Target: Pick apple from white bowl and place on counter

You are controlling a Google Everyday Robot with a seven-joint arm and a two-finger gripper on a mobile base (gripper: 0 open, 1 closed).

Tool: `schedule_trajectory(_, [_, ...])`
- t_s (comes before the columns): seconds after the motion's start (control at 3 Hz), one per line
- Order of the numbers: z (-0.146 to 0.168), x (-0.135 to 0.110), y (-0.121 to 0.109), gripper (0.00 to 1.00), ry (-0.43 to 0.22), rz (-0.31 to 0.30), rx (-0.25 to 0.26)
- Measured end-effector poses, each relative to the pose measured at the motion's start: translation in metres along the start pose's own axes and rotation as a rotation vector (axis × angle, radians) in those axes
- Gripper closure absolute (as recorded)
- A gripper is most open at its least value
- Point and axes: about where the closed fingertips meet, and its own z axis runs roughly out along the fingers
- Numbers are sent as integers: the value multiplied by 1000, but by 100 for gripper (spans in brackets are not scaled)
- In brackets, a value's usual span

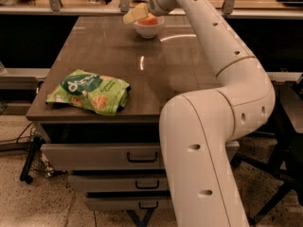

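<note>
The white bowl (148, 30) stands near the far edge of the counter (156, 74). The orange-red apple (149, 21) rests inside it, its top showing above the rim. My gripper (135, 13) reaches in from the right on the long white arm. It hangs at the bowl's upper-left rim, right beside the apple and partly covering its left side. Whether it touches the apple I cannot tell.
A green snack bag (90, 91) lies at the counter's front left corner. Grey drawers (99, 155) with dark handles sit below the top. My arm's bulky white body (203, 141) fills the front right. A railing runs behind the counter.
</note>
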Motion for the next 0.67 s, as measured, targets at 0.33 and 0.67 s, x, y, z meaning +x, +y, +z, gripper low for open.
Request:
schedule_trajectory(0.33, [8,-4,1,21,-28,30,-7])
schedule_trajectory(0.67, [10,-6,1,44,-39,40,-10])
